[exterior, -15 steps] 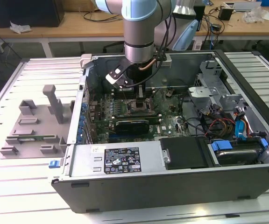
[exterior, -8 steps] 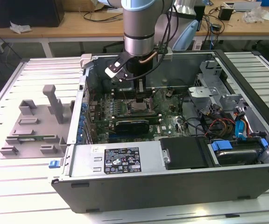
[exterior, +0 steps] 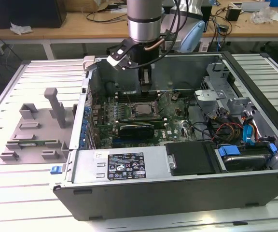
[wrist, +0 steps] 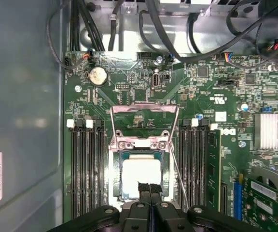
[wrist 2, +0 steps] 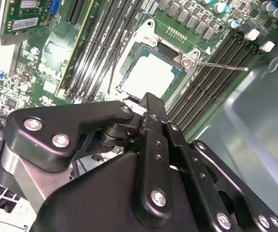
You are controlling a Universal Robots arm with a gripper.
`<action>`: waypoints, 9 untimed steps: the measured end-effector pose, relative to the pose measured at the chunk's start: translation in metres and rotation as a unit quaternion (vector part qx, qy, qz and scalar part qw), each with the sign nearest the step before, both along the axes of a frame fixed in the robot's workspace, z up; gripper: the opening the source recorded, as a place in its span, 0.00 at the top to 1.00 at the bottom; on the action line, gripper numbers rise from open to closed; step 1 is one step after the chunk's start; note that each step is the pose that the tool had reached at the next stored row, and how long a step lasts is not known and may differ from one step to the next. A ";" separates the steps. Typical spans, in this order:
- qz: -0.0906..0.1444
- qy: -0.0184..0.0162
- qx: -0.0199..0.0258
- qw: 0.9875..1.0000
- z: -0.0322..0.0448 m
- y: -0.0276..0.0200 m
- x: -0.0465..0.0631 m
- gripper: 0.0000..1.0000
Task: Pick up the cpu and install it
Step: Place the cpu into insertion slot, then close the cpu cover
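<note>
gripper (wrist: 148, 188) closed on nothing, just over the cpu (wrist: 139, 173) in its socket (wrist: 144, 144) — the exterior view adds the case (exterior: 177, 191) (tray (exterior: 33, 130) beside it).

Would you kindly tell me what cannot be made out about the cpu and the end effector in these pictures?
First wrist view: one edge of the cpu is hidden behind the end effector.
Second wrist view: the end effector covers one cpu corner, so contact between them cannot be judged.
Exterior view: the cpu is too small to tell whether it lies flat.
</note>
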State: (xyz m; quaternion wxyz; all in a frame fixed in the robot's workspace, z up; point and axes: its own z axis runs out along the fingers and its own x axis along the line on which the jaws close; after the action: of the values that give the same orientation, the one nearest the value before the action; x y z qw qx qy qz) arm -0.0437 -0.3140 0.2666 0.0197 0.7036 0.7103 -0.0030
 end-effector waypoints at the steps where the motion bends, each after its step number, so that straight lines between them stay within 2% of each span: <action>1: 0.000 0.000 0.000 1.000 0.0013 0.0000 0.000 0.89; 9: 0.000 0.000 0.000 1.000 0.0018 0.0000 0.000 0.89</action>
State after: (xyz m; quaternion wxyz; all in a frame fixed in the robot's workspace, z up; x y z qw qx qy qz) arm -0.0437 -0.3140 0.2684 0.0197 0.7036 0.7103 -0.0029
